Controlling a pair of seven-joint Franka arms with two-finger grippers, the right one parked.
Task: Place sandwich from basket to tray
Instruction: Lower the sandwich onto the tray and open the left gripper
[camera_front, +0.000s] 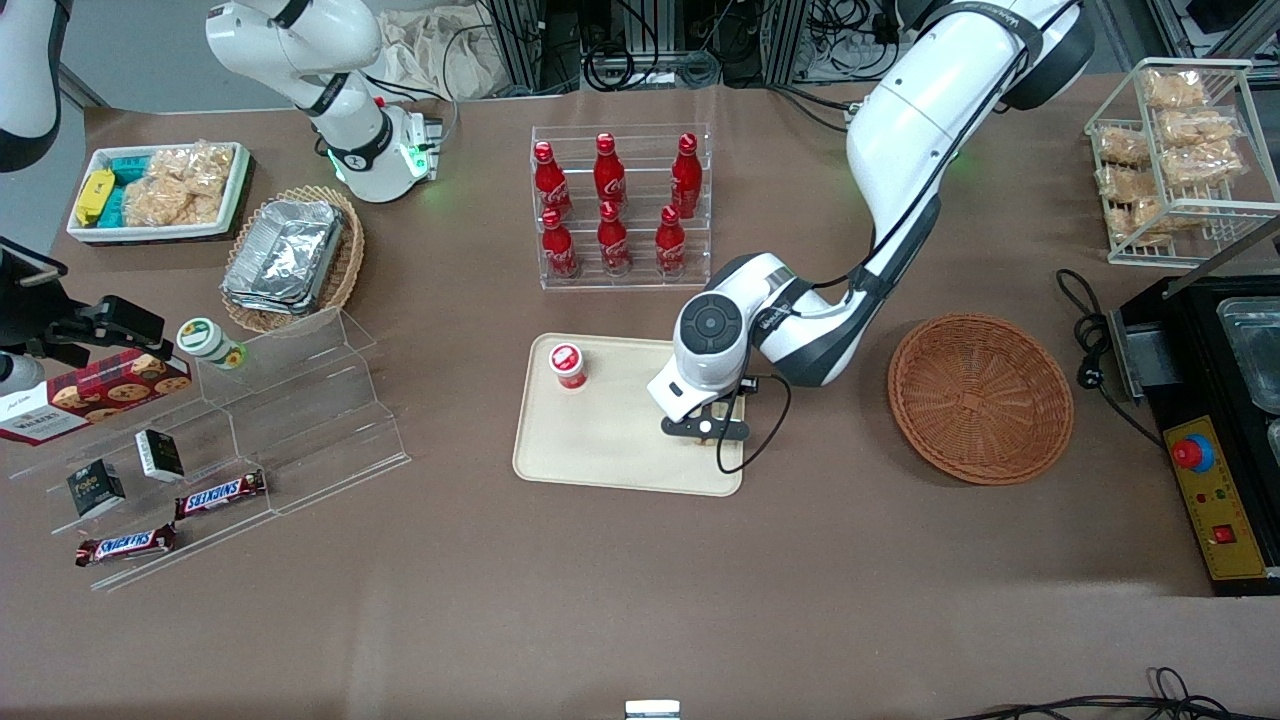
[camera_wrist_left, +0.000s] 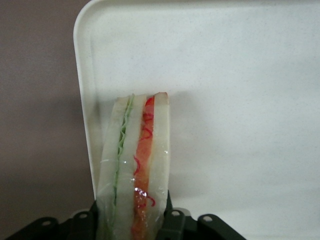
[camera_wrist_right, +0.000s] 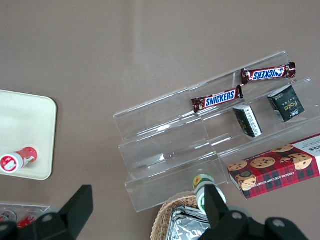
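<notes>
My left gripper (camera_front: 707, 428) hangs low over the cream tray (camera_front: 600, 445), at the tray's end nearest the reddish-brown basket (camera_front: 980, 397). It is shut on the sandwich (camera_wrist_left: 134, 165), a white wedge with a green layer and a red-orange layer, wrapped in clear film. In the left wrist view the black fingers (camera_wrist_left: 169, 216) press on both bread faces, and the wedge points down toward the tray (camera_wrist_left: 235, 100) just inside its rim. Whether the sandwich touches the tray I cannot tell. In the front view the wrist hides the sandwich. The basket holds nothing.
A red-capped cup (camera_front: 568, 365) lies on the tray farther from the gripper. A clear rack of red bottles (camera_front: 620, 205) stands farther from the camera than the tray. A stepped acrylic shelf (camera_front: 300, 420) with snacks lies toward the parked arm's end; a black appliance (camera_front: 1215, 420) lies toward the working arm's.
</notes>
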